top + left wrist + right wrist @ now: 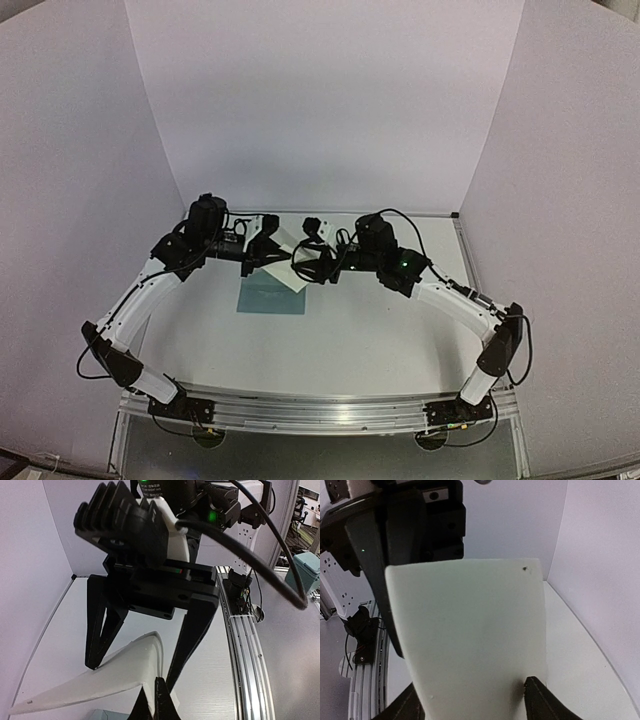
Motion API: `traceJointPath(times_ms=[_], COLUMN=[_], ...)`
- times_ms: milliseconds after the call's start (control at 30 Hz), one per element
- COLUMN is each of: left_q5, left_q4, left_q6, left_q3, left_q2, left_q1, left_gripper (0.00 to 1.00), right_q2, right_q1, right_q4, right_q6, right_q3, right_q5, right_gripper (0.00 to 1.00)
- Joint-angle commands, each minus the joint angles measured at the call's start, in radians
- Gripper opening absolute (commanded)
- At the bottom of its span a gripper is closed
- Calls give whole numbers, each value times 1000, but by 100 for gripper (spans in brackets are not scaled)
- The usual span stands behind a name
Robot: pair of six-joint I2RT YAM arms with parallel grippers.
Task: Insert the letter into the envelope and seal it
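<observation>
The letter point(287, 270) hangs in the air between the two grippers, just above the far edge of the teal envelope point(272, 297), which lies flat on the table. My left gripper point(152, 694) is shut on one edge of the letter point(95, 682), which bows into a curve. Only a corner of the envelope point(102, 715) shows in the left wrist view. My right gripper point(472, 695) stands open astride the letter point(470, 630), whose blank pale back fills the right wrist view. One of its fingertips point(536, 692) lies against the sheet's lower right. The printed side is hidden.
White walls enclose the table on three sides. An aluminium rail point(320, 410) with both arm bases runs along the near edge. A black cable point(250, 555) loops off the right arm. A teal bin point(306, 570) stands beyond the table.
</observation>
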Motion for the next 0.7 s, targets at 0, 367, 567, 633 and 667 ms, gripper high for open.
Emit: traceJointPath(times_ms=[0,367,567,633,667], left_q5=[23,-31,-131,-139,-140], left_q4=[-24,-27,-38,-69,-91], left_q6=[47,28,59,82,99], left_q3=[45,33,40,57,66], left_q2=[3,-9,-43,-50,-51], left_q1=[3,2,11,23,30], left_gripper=[0,4,67,82,87], right_q2=[9,-15,-85,-107,-116], right_q1=[0,-1,-1,-1,-1], right_q4=[-35,-49,-69,-96,-110], right_q6=[16,45,45,45,47], right_q3=[42,12,-62,-80,-85], right_q5=[-24,-71,-62,-65,-74], right_gripper=[51,2,0,0,0])
